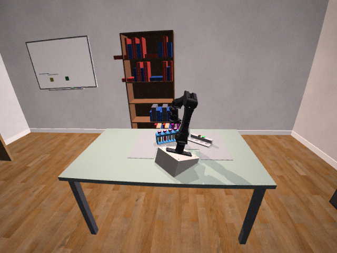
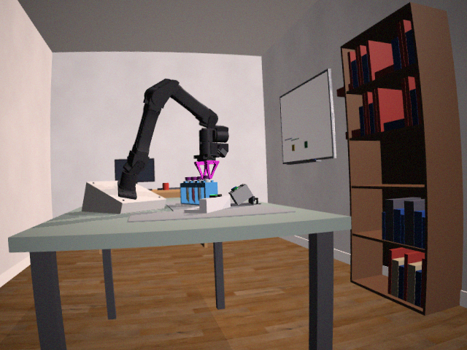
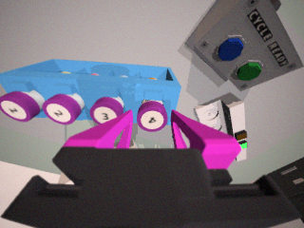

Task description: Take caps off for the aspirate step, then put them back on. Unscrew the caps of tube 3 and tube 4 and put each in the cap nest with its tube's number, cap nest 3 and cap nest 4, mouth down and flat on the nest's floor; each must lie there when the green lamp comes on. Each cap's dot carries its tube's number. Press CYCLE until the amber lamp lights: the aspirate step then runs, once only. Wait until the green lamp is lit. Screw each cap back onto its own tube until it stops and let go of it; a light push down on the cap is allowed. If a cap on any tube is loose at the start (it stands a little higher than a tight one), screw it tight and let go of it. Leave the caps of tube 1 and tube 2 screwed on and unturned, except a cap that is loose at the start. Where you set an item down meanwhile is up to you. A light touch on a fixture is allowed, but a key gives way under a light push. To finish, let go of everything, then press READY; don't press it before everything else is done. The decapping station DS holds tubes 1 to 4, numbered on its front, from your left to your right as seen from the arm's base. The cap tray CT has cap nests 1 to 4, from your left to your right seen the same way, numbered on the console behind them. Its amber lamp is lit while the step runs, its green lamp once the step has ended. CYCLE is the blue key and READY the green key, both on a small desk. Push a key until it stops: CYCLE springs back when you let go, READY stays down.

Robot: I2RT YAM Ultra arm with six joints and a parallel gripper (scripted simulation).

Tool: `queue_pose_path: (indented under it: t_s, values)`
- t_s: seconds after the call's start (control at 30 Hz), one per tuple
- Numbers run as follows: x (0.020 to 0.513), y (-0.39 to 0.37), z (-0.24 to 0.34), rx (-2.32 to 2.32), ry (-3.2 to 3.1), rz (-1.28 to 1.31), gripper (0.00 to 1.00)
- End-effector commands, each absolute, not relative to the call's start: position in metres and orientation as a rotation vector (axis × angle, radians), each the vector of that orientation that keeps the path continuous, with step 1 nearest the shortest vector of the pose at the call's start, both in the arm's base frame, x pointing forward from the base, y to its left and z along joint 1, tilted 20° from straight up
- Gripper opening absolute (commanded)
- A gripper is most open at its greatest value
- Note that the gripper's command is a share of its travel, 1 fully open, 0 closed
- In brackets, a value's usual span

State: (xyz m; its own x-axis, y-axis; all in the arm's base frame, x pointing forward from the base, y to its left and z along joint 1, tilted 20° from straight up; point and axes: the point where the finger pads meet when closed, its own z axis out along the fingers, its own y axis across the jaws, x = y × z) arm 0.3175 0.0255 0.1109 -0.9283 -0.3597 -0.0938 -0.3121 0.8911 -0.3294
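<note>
The blue decapping station point(image 3: 95, 83) holds four tubes with purple caps: cap 1 point(image 3: 18, 105), cap 2 point(image 3: 62, 108), cap 3 point(image 3: 106, 114) and cap 4 point(image 3: 152, 116), all on their tubes. My gripper point(image 3: 151, 114) is open, with one magenta finger on each side of cap 4 and a small gap to the cap on both sides. In the exterior view the gripper point(image 2: 206, 176) stands just above the station's right end point(image 2: 198, 191). The cap tray point(image 3: 220, 119) lies to the right, and its green lamp point(image 3: 244, 144) is lit.
The key desk point(image 3: 237, 43) stands beyond the tray with the blue CYCLE key point(image 3: 231, 48) and the green READY key point(image 3: 249, 71). The arm's grey base block point(image 1: 175, 161) sits at the table's middle. A grey mat point(image 1: 141, 147) lies under the fixtures.
</note>
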Motion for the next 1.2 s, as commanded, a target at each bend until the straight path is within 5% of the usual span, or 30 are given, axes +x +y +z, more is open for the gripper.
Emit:
queue_pose_path:
  t_s: [0.0,0.3,0.33,0.8,1.17]
  values:
    - [0.321,0.0278,0.1169,-0.818,2.845,-0.491,0.49]
    - [0.3213,0.0277,0.1172,-0.914,2.826,-0.5,0.49]
    - [0.3213,0.0277,0.1172,-0.914,2.826,-0.5,0.0]
    - [0.3213,0.0277,0.1172,-0.914,2.826,-0.5,0.0]
    - [0.3214,0.0275,0.1167,-0.377,2.894,-0.448,0.0]
